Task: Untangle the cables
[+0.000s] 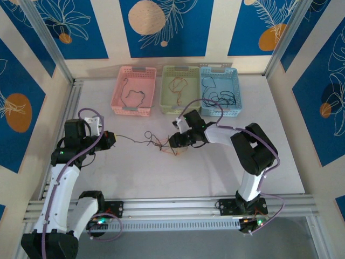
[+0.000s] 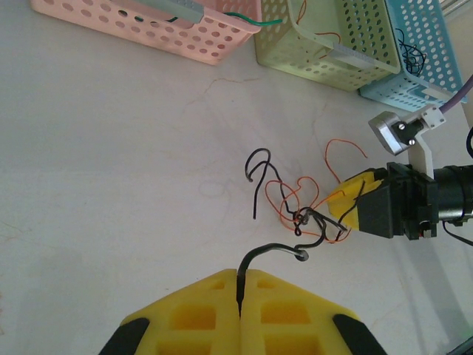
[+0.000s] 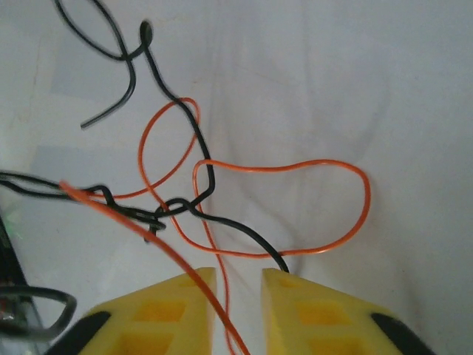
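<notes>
The cables (image 1: 161,144) lie in a small knot of black and orange strands mid-table, between my two grippers. My left gripper (image 2: 240,272) is shut on the end of a black cable (image 2: 275,249), which runs out to the knot (image 2: 304,217). In the top view the left gripper (image 1: 110,139) sits left of the clump with the black strand stretched across. My right gripper (image 3: 239,277) stands open right at the knot (image 3: 166,208). An orange cable (image 3: 325,166) loops in front of it and one orange strand passes through the gap between its fingers. A black strand ends at its right finger.
Three perforated baskets stand at the back: pink (image 1: 116,91), green (image 1: 180,112) and blue (image 1: 237,89), each with loose cables inside. The right gripper (image 1: 173,142) reaches in from the right, just in front of the green basket.
</notes>
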`<action>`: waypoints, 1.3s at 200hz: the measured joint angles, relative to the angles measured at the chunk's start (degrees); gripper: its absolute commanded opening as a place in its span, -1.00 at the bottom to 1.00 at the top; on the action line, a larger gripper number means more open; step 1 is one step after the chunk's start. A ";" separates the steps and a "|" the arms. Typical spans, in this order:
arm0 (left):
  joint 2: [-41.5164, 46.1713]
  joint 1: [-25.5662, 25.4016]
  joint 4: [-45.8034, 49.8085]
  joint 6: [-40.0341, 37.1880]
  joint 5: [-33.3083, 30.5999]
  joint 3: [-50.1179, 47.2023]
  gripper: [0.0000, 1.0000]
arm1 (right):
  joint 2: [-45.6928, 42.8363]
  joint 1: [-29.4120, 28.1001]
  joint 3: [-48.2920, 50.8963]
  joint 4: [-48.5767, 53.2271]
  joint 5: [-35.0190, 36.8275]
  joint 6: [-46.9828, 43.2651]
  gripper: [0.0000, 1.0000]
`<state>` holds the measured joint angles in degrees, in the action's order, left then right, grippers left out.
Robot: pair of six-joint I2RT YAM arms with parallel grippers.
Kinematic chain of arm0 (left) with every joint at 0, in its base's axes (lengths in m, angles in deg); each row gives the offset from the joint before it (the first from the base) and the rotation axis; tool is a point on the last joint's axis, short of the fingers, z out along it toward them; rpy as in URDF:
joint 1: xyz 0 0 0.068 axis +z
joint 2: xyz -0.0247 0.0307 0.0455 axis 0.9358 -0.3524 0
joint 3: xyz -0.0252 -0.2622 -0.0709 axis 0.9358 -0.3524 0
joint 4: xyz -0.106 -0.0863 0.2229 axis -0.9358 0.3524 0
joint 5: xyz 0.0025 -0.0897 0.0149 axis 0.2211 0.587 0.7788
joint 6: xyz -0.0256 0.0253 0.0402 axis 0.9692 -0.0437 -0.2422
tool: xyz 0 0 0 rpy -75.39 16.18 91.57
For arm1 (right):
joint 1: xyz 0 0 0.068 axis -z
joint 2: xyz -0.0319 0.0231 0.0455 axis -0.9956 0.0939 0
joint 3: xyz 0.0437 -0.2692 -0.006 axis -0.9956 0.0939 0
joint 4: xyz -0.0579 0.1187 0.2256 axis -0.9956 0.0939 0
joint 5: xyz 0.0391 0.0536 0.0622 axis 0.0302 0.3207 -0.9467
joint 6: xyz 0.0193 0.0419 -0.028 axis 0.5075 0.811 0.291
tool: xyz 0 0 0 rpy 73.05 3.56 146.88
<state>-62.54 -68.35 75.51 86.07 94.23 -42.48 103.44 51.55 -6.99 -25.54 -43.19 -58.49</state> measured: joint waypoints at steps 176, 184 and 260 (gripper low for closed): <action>2.05 0.11 0.35 -0.04 -3.82 0.00 -1.00 | -32.61 51.78 25.14 -4.20 -1.77 24.52 -1.00; 2.08 0.11 0.46 -0.04 -4.13 0.00 -1.00 | -32.59 51.41 25.31 -4.11 -1.79 24.94 -1.00; 2.19 0.26 1.16 -0.04 -4.96 0.00 -1.00 | -32.63 47.23 25.38 -4.02 -2.16 25.64 -1.00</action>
<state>-60.35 -68.09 76.67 86.02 89.26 -42.48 70.81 98.79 18.39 -29.57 -45.35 -32.85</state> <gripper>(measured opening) 0.068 0.052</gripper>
